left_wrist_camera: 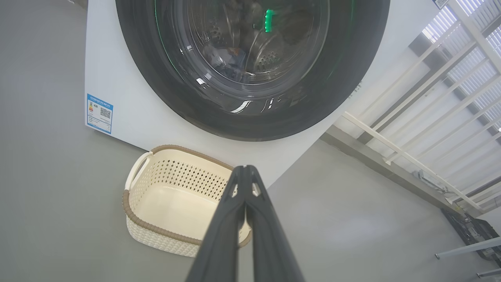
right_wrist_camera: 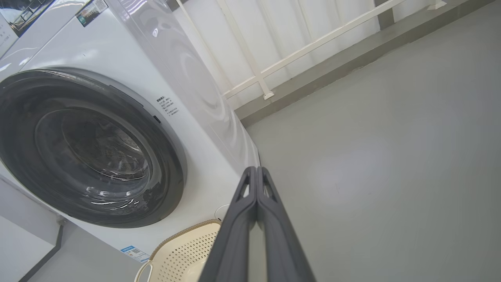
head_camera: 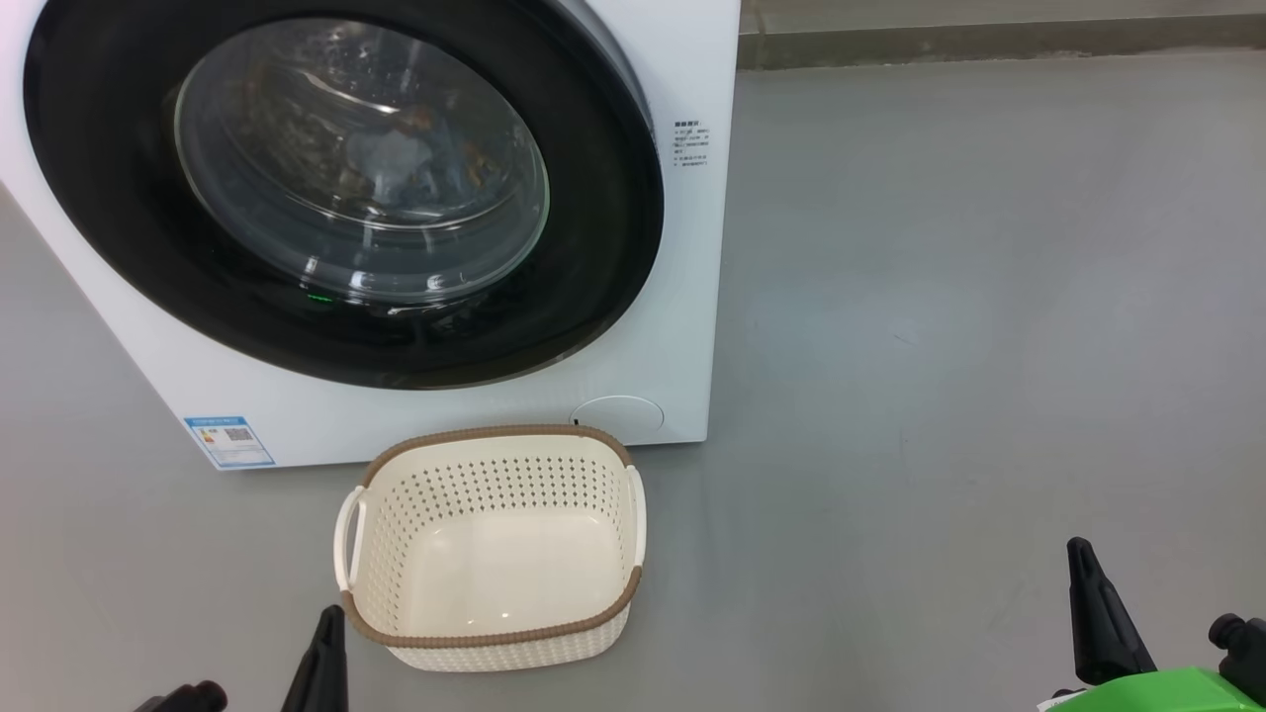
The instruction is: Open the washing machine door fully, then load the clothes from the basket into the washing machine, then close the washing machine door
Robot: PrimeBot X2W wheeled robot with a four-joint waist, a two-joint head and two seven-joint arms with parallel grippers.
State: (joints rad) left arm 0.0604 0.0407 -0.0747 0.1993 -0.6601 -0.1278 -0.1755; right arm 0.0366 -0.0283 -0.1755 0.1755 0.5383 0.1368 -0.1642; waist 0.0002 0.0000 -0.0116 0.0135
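A bare grey floor (head_camera: 940, 346) runs out to a white railing (left_wrist_camera: 411, 156) behind, and on it stands the washing machine (head_camera: 682, 297), with the washing machine door (head_camera: 593, 198) lying flat against its front. The clothes (head_camera: 396, 163) show as a pale and bluish heap behind the glass, inside the drum. The basket (head_camera: 495, 435) sits empty on the floor just before the machine, below the door. The left pincer (left_wrist_camera: 245, 168) is pressed together on nothing, low and near the basket's nearer rim. The right pincer (right_wrist_camera: 256, 168) is likewise pressed together and empty, well off to the right over open floor. The task looks all but done, so the main risk is a false finish: whether the latch has caught cannot be told, and a door merely pushed to might spring back out. A hem trapped at the gasket would do the same, though none shows. A careless turn could also drive the left fingers into the light basket and skid it away
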